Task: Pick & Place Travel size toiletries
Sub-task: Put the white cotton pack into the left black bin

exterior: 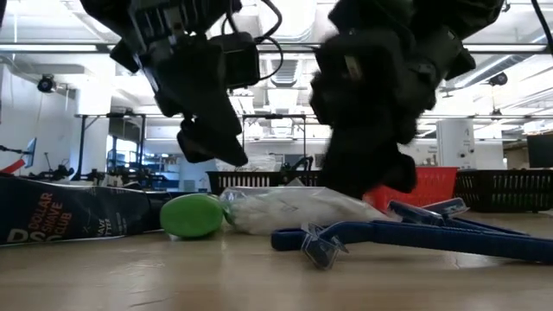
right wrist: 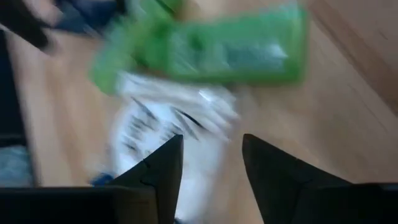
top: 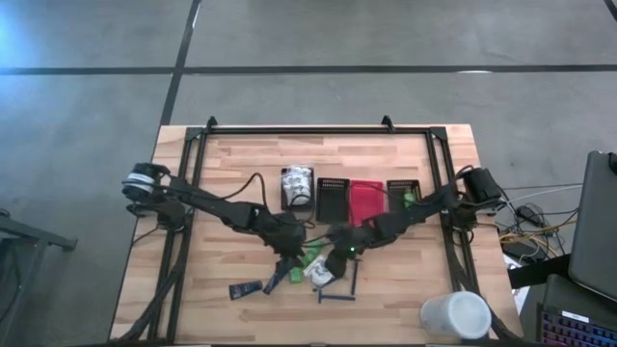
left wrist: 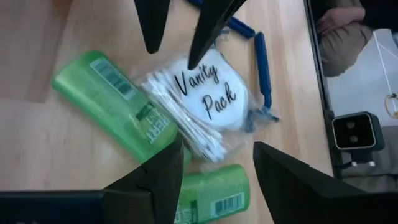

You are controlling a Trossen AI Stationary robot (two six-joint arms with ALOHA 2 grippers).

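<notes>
A white "Vanity Pack" packet (left wrist: pixel 208 99) of cotton swabs lies flat on the table beside two green bottles (left wrist: pixel 118 99) (left wrist: pixel 211 193). Blue-handled razors (left wrist: pixel 261 62) lie beside it, and black tubes (top: pixel 246 287) lie toward the table's left. My left gripper (left wrist: pixel 217 168) is open and hovers above the packet and bottles, clear of the table in the low view (exterior: pixel 216 142). My right gripper (right wrist: pixel 211 162) is open and reaches down from the other side, with its fingers (left wrist: pixel 199 37) low over the packet's end. My right gripper comes at the white packet (left wrist: pixel 189 68) from above with its fingers pointing down and spread. One fingertip is at the packet's edge. I cannot tell whether it touches the packet, which lies flat on the table.
Three mesh bins, black (top: pixel 333 198), red (top: pixel 364 202) and black (top: pixel 403 191), stand in a row farther back, with a container of white packets (top: pixel 297 183) to their left. A large white cup (top: pixel 455 316) stands at the near right corner. A black frame rail (top: pixel 318 128) borders the table.
</notes>
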